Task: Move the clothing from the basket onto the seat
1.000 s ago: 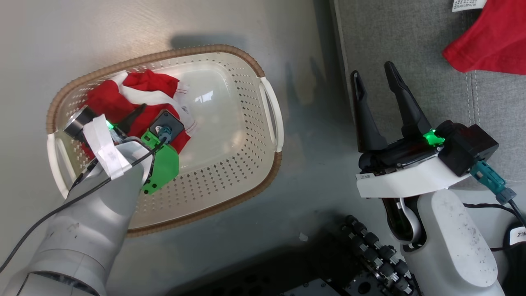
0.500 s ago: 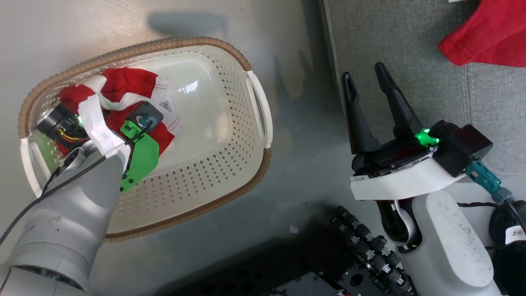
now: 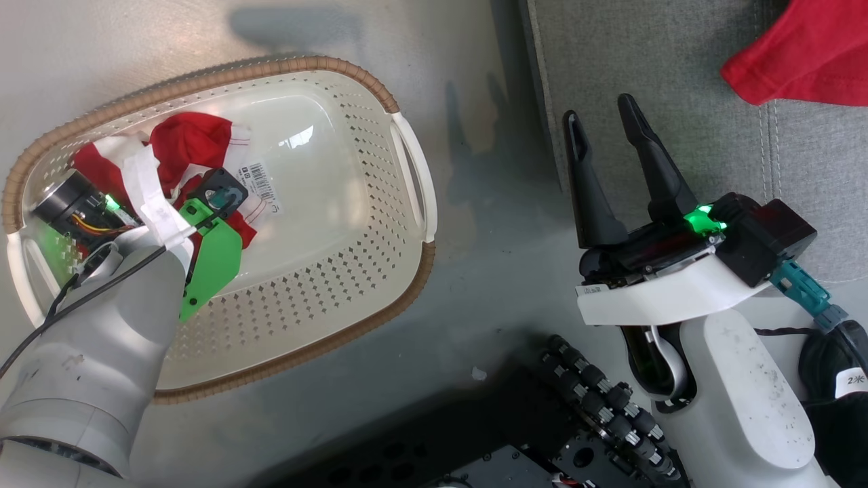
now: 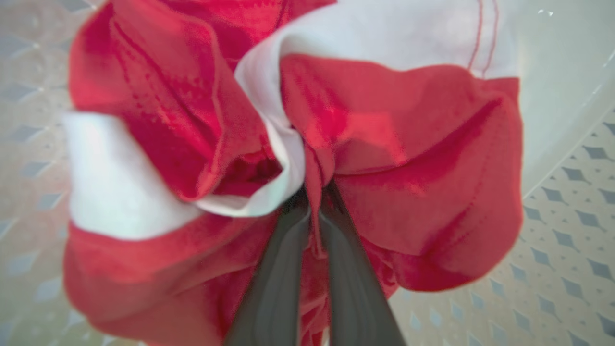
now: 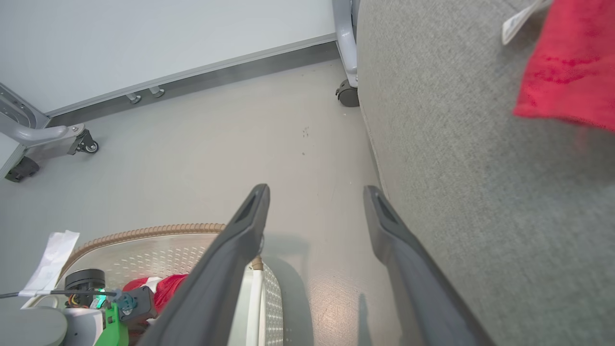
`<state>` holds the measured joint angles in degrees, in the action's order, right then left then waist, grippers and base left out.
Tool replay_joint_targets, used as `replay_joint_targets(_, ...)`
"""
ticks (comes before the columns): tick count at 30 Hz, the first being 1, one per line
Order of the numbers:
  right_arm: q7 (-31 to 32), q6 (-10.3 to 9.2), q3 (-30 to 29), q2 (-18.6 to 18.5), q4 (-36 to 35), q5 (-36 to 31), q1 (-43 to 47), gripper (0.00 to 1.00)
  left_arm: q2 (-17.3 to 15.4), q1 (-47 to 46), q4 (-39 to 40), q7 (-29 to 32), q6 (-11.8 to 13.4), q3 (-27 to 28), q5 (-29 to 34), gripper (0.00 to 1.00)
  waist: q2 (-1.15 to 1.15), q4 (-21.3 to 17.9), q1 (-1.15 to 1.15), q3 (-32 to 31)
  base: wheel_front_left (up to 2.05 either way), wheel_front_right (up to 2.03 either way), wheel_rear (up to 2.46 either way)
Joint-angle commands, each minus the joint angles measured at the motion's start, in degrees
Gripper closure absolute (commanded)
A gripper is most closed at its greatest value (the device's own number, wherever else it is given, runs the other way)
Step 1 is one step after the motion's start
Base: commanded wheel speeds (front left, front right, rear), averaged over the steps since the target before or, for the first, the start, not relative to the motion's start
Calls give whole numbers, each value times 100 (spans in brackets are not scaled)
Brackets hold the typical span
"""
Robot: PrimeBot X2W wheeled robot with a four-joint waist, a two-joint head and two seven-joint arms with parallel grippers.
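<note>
Halfway there: one red garment [image 3: 800, 61] already on the seat [image 3: 644, 61], left jaws clamped on the second garment [image 4: 413, 158] in the basket [image 3: 325, 285], right jaws wide open.

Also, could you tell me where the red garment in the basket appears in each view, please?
Head view: red garment at upper left, inside the basket.
Left wrist view: red garment across the centre, pinched by the left hand.
Right wrist view: red garment at bottom left.
Shared landmark: the perforated basket.
</note>
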<state>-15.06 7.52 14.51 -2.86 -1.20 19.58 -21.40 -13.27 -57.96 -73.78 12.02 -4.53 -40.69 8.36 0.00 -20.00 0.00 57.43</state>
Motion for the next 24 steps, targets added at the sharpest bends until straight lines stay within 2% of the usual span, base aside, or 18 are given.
replay_joint_targets(1,-15,-6,-14,-7,2,7,-67,0,-60,-85,-7,-28,-17,-7,-14,100,0,8,0,-24,0,0,0)
replay_joint_targets(11,-16,-6,-123,-7,92,-198,-33,0,195,207,15,-1037,-139,101,-401,100,0,235,0,-492,0,0,0)
replay_joint_targets(18,-16,-6,-241,-9,201,-408,133,0,516,491,37,-1913,-202,252,-777,100,0,467,0,-1111,0,0,0)
replay_joint_targets(24,-10,-6,-366,-10,303,-599,345,0,802,726,110,-2412,-255,404,-1149,100,0,665,0,-1692,0,0,0)
